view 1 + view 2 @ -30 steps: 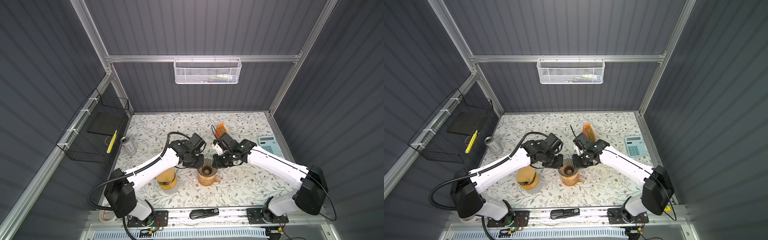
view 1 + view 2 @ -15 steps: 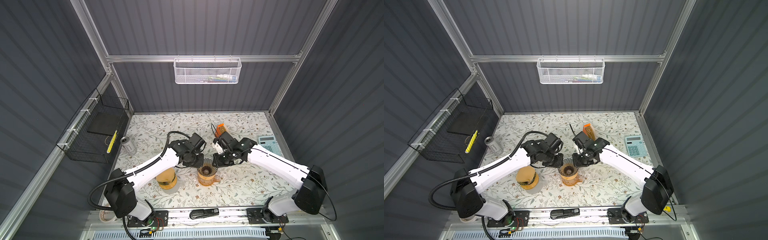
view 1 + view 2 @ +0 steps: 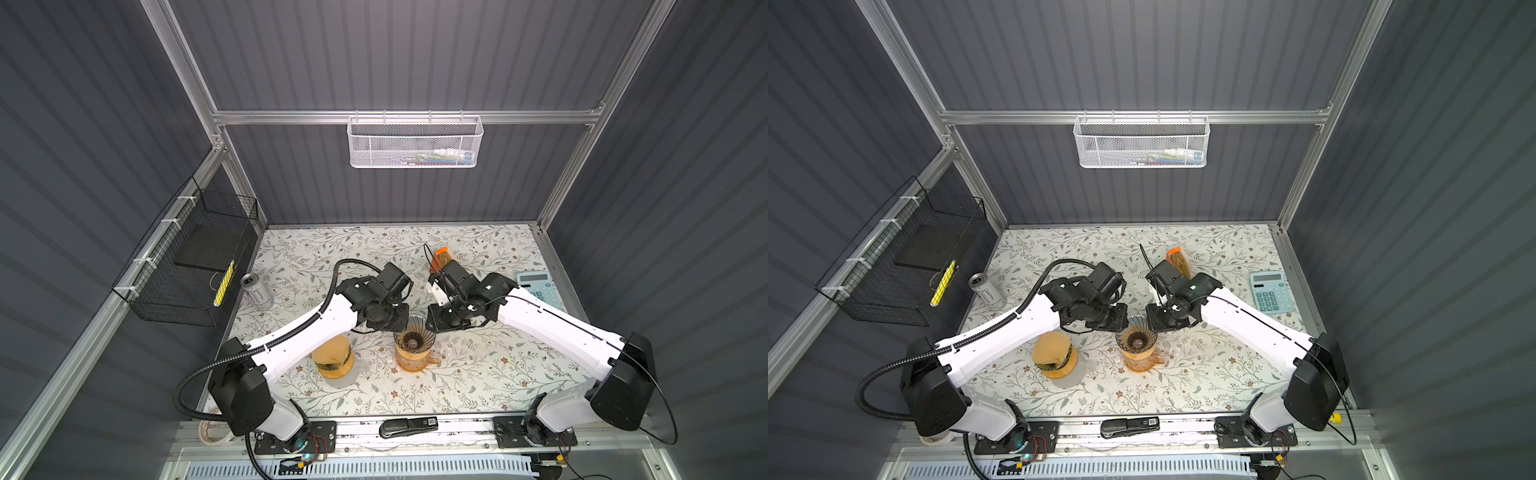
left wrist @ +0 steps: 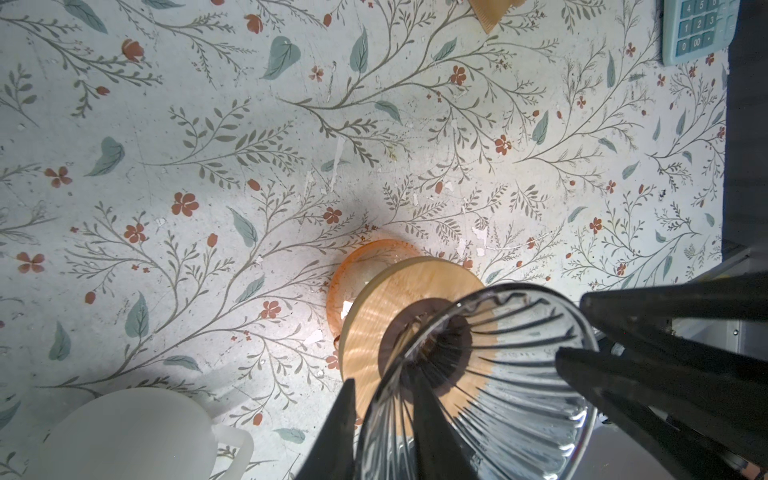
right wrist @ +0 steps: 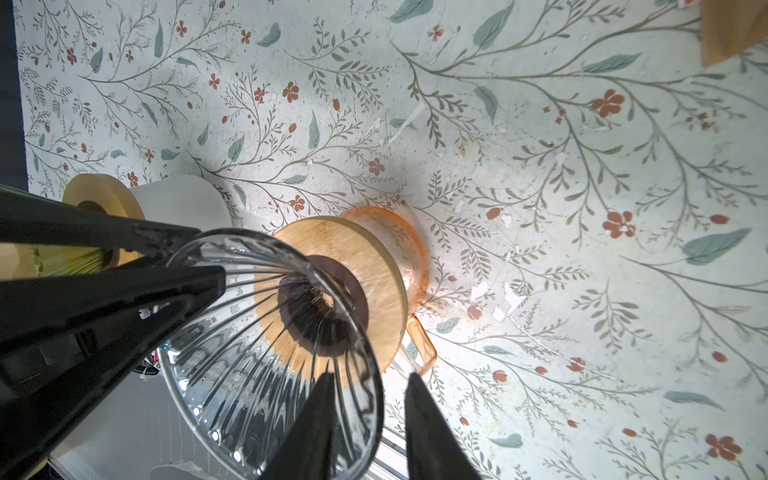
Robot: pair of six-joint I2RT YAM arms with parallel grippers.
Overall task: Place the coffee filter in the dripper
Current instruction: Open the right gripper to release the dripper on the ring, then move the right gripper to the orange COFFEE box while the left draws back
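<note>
Nearest, on the front rail, lies a black stapler (image 3: 409, 427). Past it, on the flowered bench (image 3: 478, 374), stands a white jug (image 4: 124, 432) with a tan top (image 3: 332, 353). Just beside it, to the right in both top views, is the glass dripper (image 3: 413, 334). It is seated by its wooden collar (image 4: 386, 307) on an orange glass server (image 3: 411, 363). The collar shows straight through the clear ribbed cone.

Both arms meet at the dripper's far rim from opposite sides. The left end effector (image 4: 382, 376) stands narrow, one finger outside the glass and one inside, with the rim in the gap and not pinched. The right end effector (image 5: 370, 374) is also narrow and straddles the rim, with space on either side of it. Neither holds anything.

Further back, a silver can (image 3: 257, 291) sits near the left edge and a light-blue calculator (image 3: 538, 286) near the right edge. The coffee filters (image 3: 1182, 266), a tan stack, stand in an orange holder (image 3: 1174, 251) on the bench behind the right arm's wrist, apart from the dripper.

Farthest, a black wire basket (image 3: 187, 266) hangs on the left wall and a white mesh basket (image 3: 413, 143) on the back wall.
</note>
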